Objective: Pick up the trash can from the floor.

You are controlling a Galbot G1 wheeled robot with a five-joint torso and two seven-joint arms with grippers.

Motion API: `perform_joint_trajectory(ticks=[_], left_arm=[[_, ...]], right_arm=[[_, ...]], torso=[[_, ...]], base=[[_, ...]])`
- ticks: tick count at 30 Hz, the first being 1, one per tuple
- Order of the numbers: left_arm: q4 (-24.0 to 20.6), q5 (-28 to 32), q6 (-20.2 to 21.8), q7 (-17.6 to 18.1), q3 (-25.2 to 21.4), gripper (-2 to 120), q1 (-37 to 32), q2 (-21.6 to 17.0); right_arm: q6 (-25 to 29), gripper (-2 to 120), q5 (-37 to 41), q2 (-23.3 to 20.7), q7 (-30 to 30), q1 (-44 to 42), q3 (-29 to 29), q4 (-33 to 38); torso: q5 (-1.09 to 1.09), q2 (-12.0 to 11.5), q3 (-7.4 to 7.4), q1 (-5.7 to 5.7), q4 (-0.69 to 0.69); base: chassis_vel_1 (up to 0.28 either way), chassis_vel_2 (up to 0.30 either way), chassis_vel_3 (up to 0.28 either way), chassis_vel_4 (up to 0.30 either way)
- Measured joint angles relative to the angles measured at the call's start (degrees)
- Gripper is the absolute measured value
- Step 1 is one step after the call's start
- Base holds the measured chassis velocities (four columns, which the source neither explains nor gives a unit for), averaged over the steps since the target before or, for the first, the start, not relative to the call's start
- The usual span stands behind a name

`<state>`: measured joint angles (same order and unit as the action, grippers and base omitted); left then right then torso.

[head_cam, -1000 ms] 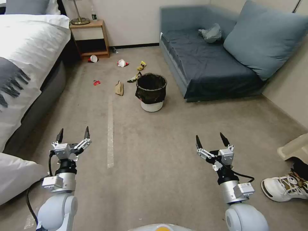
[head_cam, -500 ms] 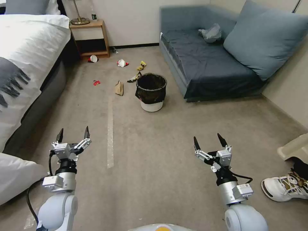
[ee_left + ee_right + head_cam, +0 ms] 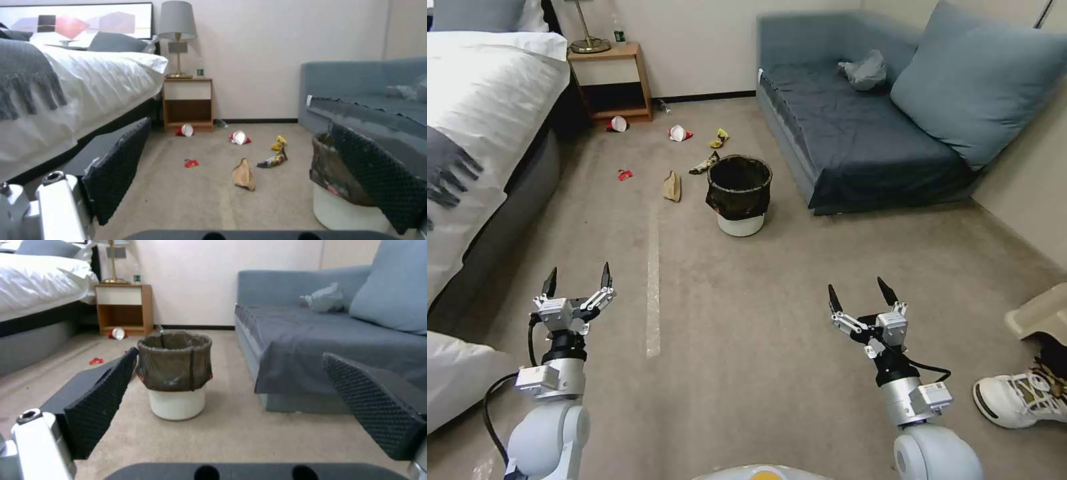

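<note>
Trash can (image 3: pixel 739 195) stands upright on the floor (image 3: pixel 774 300), well ahead of the robot, just beside the front corner of the blue sofa (image 3: pixel 854 127), black liner folded over the rim, white base showing below. Nothing touching it yet. Left claw (image 3: pixel 578 283) and right claw (image 3: pixel 859 299) both hover low in front of the base, fingers spread wide, holding nothing, both well short of the can. Right wrist view has the can left of centre, close by the left finger's tip, so the right arm looks like the better candidate. My read: step in hand is the approach, grasp not started. To do it well: close the gap first, get the can centred for the right claw, come in over the rim and pinch one wall, inside and outside, rather than trying to span the whole body, which looks too wide for the opening. Bite through liner plus plastic, not liner alone, or the bag will likely slip off. Lift straight up; the can looks light and could tip if nudged sideways. Watch the litter just behind it: the brown paper bag (image 3: pixel 672 186) and snack wrapper (image 3: pixel 704 163) on the carpet. Pale tape strip (image 3: pixel 653 287) runs left of the path. No brand or writing readable anywhere.
</note>
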<state>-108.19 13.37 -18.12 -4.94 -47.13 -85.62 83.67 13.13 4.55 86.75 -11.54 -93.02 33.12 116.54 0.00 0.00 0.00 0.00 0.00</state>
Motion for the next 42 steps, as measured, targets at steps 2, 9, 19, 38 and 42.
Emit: perform_joint_trajectory(ticks=[2,9,19,38,42], left_arm=[[0.0,0.0,0.0,0.0,0.0,98,0.0,0.0],[0.6,0.0,-0.1,0.0,0.2,98,0.5,0.1],[0.8,-0.1,-0.1,0.1,0.2,98,0.9,0.1],[1.1,0.2,0.0,0.1,0.4,98,1.4,-0.2],[1.0,0.2,0.0,0.1,0.4,98,1.2,-0.3]], right_arm=[[0.0,100,0.0,0.0,-0.1,0.1,0.0,-0.1],[-0.1,100,0.1,0.0,-0.5,0.3,0.1,-0.6],[-0.3,100,0.1,0.0,-0.6,0.7,0.1,-0.8],[-0.9,100,0.0,0.3,-0.9,0.9,0.1,-0.4],[-0.9,100,-0.1,0.4,-1.0,0.8,0.0,-0.2]], torso=[[0.01,0.0,0.0,0.0,0.01],[0.0,0.0,0.0,-0.01,0.0],[0.0,0.0,0.0,0.0,0.01],[0.0,0.0,0.0,0.0,0.0],[0.0,0.0,0.0,0.0,0.01]], base=[[-0.115,0.113,0.114,-0.115],[-0.085,0.082,0.081,-0.088],[-0.077,0.081,0.083,-0.077],[-0.075,0.072,0.076,-0.072],[-0.057,0.058,0.069,-0.058]])
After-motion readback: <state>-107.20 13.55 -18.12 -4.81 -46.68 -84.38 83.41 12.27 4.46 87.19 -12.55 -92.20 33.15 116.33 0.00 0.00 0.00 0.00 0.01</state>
